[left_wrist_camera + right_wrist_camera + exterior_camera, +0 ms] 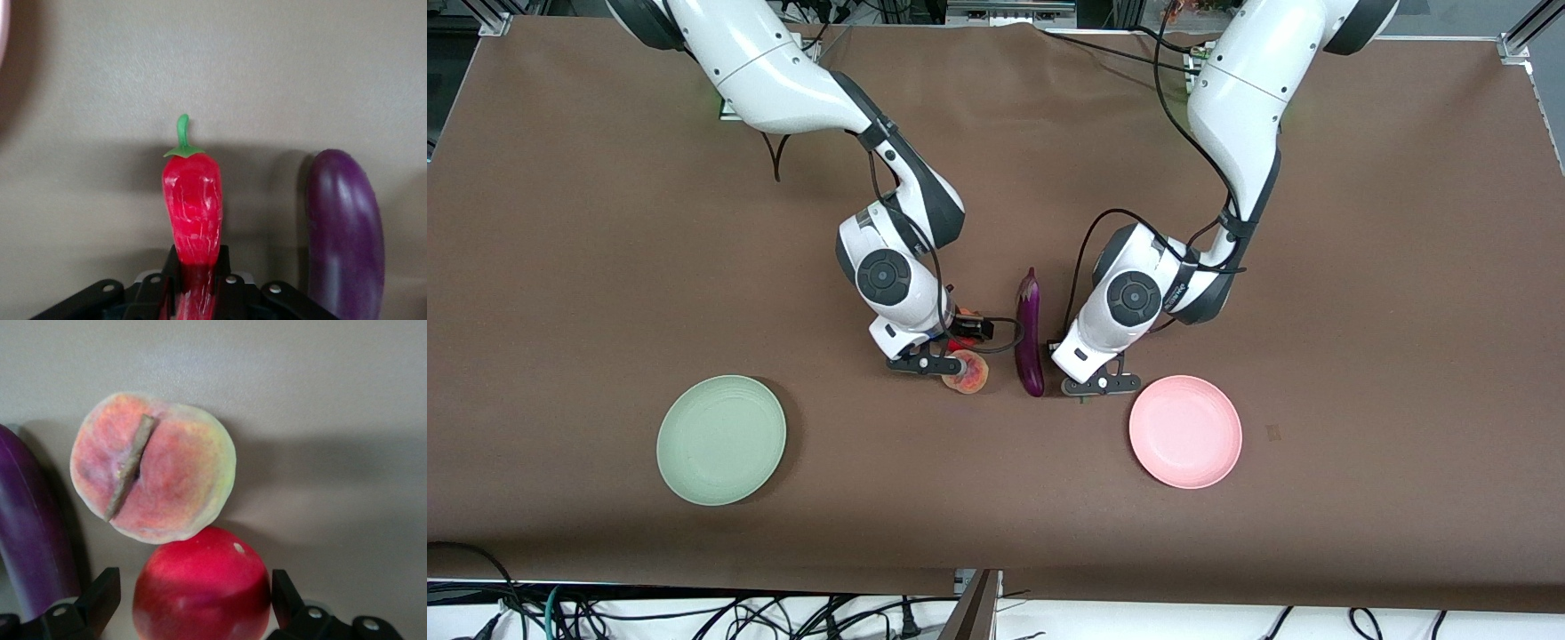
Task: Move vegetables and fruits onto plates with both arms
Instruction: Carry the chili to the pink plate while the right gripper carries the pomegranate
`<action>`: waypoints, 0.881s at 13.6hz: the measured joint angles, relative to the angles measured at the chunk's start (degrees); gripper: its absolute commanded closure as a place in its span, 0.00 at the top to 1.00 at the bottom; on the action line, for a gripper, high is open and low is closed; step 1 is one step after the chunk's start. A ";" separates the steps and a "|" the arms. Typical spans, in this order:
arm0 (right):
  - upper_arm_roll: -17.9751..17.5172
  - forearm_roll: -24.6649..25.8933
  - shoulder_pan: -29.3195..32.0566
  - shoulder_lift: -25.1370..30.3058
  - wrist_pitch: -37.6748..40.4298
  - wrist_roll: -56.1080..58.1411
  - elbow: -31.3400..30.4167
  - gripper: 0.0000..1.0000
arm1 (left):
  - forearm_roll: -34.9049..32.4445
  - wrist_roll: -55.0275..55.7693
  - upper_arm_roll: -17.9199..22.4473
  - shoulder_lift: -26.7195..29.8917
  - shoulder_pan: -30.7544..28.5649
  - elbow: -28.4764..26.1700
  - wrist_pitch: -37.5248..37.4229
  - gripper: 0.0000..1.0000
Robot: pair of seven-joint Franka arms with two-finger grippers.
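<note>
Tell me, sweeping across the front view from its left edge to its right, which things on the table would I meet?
Green plate → peach → eggplant → pink plate.

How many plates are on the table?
2. The green plate lies toward the right arm's end of the table; the pink plate lies toward the left arm's end, beside the left gripper. Both are empty.

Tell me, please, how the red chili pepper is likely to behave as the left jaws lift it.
The chili pepper looks glossy and tapered, so it may slip lengthwise in the left gripper, whose jaws are shut on its narrow end. Most of it sticks out past the jaws, so it could droop or pivot. It keeps its shape when clamped, so it is probably stiff.
</note>
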State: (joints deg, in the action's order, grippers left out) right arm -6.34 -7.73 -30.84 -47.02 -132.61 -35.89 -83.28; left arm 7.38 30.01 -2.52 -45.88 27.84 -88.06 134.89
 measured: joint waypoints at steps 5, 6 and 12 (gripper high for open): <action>0.33 0.12 -0.29 -0.45 -0.50 1.03 0.12 0.20 | -0.06 0.00 1.26 6.08 -1.16 2.38 -10.86 0.15; 0.56 0.13 -0.23 -0.40 -0.48 1.83 0.28 0.20 | -0.86 -0.07 1.53 8.01 -2.27 2.47 -13.34 0.16; 2.46 0.15 7.54 5.34 10.19 14.77 3.51 0.21 | -10.66 -9.95 1.79 9.86 -10.99 3.39 -15.05 0.17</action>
State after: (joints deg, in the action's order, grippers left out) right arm -3.88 -7.58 -23.30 -41.69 -122.43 -21.12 -79.77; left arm -3.28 20.07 -0.73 -36.01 16.85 -84.67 119.84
